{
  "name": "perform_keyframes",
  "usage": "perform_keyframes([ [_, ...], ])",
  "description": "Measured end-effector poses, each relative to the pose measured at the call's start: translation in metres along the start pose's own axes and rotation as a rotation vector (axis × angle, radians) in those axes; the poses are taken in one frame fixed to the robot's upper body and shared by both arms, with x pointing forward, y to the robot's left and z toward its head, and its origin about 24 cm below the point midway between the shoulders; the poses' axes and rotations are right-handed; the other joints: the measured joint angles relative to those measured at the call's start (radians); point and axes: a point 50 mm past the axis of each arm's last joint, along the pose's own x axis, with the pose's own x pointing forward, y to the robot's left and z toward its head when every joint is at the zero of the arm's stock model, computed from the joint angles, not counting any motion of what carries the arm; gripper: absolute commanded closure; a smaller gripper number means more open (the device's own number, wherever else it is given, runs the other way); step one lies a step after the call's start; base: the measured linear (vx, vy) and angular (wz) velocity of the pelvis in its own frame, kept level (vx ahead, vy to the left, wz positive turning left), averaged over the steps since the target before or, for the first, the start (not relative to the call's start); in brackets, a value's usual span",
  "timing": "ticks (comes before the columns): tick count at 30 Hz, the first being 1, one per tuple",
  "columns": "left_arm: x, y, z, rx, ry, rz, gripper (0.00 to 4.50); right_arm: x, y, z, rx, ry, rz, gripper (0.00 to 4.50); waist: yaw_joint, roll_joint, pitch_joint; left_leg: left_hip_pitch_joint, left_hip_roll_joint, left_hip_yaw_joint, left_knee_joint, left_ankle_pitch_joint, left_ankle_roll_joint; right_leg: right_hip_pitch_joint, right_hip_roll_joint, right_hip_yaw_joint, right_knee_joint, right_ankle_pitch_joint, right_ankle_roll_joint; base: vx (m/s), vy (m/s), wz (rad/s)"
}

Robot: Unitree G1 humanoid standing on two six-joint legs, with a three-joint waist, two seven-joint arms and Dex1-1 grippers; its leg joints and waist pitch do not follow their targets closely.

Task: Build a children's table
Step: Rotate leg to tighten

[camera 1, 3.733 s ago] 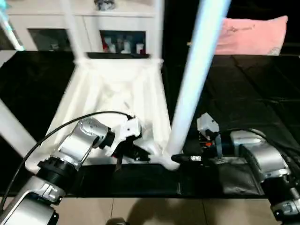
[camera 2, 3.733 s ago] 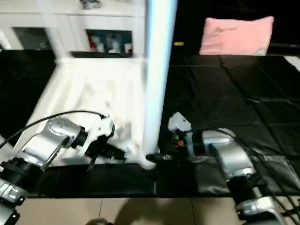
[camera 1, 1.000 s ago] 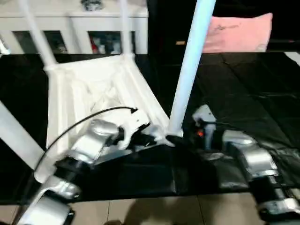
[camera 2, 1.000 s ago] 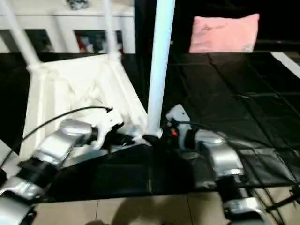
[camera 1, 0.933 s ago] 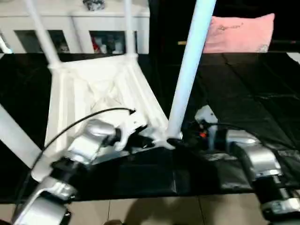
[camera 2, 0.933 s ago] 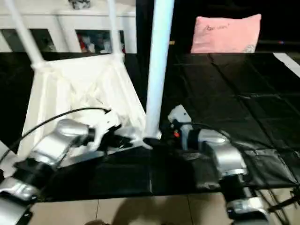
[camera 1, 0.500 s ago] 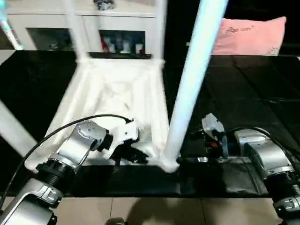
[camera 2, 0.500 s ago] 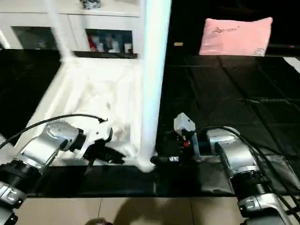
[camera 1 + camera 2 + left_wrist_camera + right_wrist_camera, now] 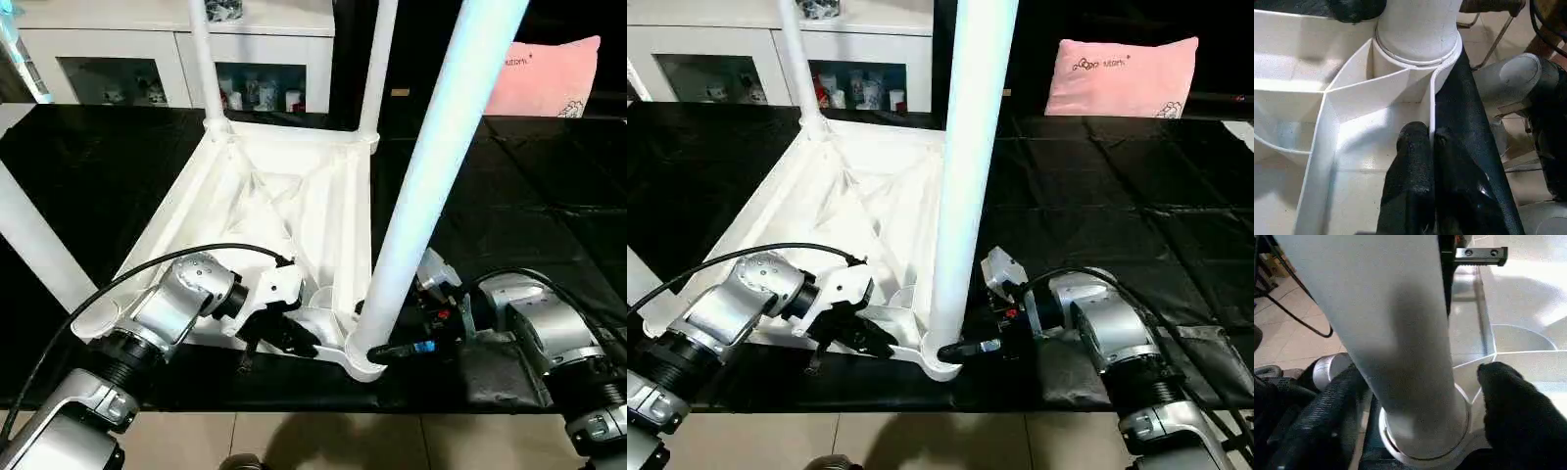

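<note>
The white tabletop (image 9: 269, 201) lies upside down on the black table, ribbed side up. White legs stand in its corner sockets: two at the back (image 9: 204, 59), one at the near left (image 9: 34, 245), and a thick one at the near right (image 9: 426, 186). My left gripper (image 9: 1431, 147) is shut on the tabletop's thin front rim (image 9: 1432, 105), just beside that near-right socket. My right gripper (image 9: 1420, 426) is open, with one black finger (image 9: 1327, 421) on each side of the near-right leg's base (image 9: 1415, 382), close against it.
A white glass-doored cabinet (image 9: 118, 59) stands behind the table. A pink cushion (image 9: 544, 78) lies at the back right. The table's front edge (image 9: 294, 401) runs just below both grippers, with tiled floor beyond it. A cable (image 9: 147, 269) loops over my left forearm.
The tabletop has shifted to the right. My right gripper's fingers have drawn closer in around the leg's base. My left gripper has kept its hold on the rim.
</note>
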Motion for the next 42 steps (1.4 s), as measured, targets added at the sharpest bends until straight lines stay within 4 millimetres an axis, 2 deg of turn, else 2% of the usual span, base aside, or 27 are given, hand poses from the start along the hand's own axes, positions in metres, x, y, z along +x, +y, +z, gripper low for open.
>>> perform_keyframes([
  [12, -0.001, 0.0, -0.002, -0.006, 0.004, 0.001, 4.5, 0.001, 0.002, 0.0, 0.006, -0.001, 0.03, 2.2, -0.001, 0.0, 0.0, 0.0, 0.0, 0.0, 0.0, 0.0, 0.0, 0.0, 0.0, 0.0, 0.0, 0.0, 0.0, 0.0, 0.0, 0.0],
  [17, -0.002, 0.001, -0.002, -0.027, 0.004, 0.006, 4.5, 0.002, 0.003, -0.001, 0.01, -0.006, 0.015, 2.36, -0.001, 0.0, 0.0, 0.001, 0.0, 0.0, 0.0, 0.0, 0.0, 0.0, 0.0, 0.0, 0.001, 0.0, 0.0, 0.0, 0.0, 0.0],
  [21, -0.001, 0.005, -0.001, -0.082, 0.001, 0.089, 4.5, 0.008, -0.001, -0.003, 0.039, -0.059, -0.088, 2.39, -0.005, 0.002, -0.001, 0.001, 0.0, 0.0, 0.001, 0.0, 0.0, 0.002, 0.0, 0.0, 0.001, 0.0, 0.0, 0.0, 0.0, 0.0],
  [23, -0.001, 0.01, -0.001, -0.134, -0.007, 0.178, 4.5, 0.008, -0.007, -0.002, 0.043, -0.08, -0.2, 2.39, -0.011, 0.002, -0.001, 0.003, 0.0, 0.0, 0.002, 0.001, -0.001, 0.005, 0.0, 0.0, 0.002, 0.0, 0.0, 0.0, 0.0, 0.0],
  [27, 0.012, 0.023, 0.006, -0.248, -0.072, 0.366, 4.5, 0.009, -0.023, -0.002, 0.077, -0.137, -0.506, 2.46, -0.065, 0.001, -0.001, 0.003, 0.0, 0.001, 0.003, 0.001, -0.001, 0.005, 0.0, 0.0, -0.001, 0.0, 0.001, 0.0, 0.0, 0.0],
  [30, 0.025, 0.028, 0.012, -0.317, -0.118, 0.455, 4.5, 0.012, -0.031, 0.0, 0.103, -0.159, -0.68, 2.49, -0.087, 0.001, -0.002, 0.003, 0.0, 0.0, 0.001, 0.0, -0.001, 0.004, 0.001, 0.0, 0.0, 0.0, 0.001, 0.0, 0.0, 0.0],
  [36, 0.038, 0.039, 0.018, -0.407, -0.171, 0.618, 4.5, 0.03, -0.046, 0.011, 0.16, -0.185, -0.936, 2.52, -0.102, 0.006, -0.005, 0.002, 0.0, -0.001, 0.0, 0.0, -0.001, 0.004, 0.001, -0.001, -0.002, 0.0, 0.001, 0.0, 0.0, 0.0],
  [39, 0.04, 0.04, 0.021, -0.414, -0.172, 0.641, 4.5, 0.032, -0.047, 0.013, 0.169, -0.191, -0.977, 2.52, -0.103, 0.007, -0.006, 0.001, -0.001, -0.001, 0.0, 0.0, 0.0, 0.004, 0.001, -0.001, -0.003, 0.0, 0.001, 0.0, 0.0, 0.0],
  [40, 0.04, 0.04, 0.021, -0.413, -0.172, 0.641, 4.5, 0.032, -0.047, 0.013, 0.168, -0.192, -0.978, 2.18, -0.103, 0.007, -0.006, 0.001, -0.001, -0.001, 0.0, -0.001, 0.0, 0.004, 0.001, -0.001, -0.003, 0.0, 0.001, 0.0, 0.0, 0.0],
  [42, 0.04, 0.04, 0.022, -0.412, -0.171, 0.641, 4.5, 0.032, -0.047, 0.013, 0.168, -0.191, -0.978, 2.18, -0.103, 0.007, -0.006, 0.001, -0.001, -0.001, -0.001, -0.001, 0.0, 0.004, 0.001, -0.001, -0.003, 0.0, 0.001, 0.0, 0.0, 0.0],
])
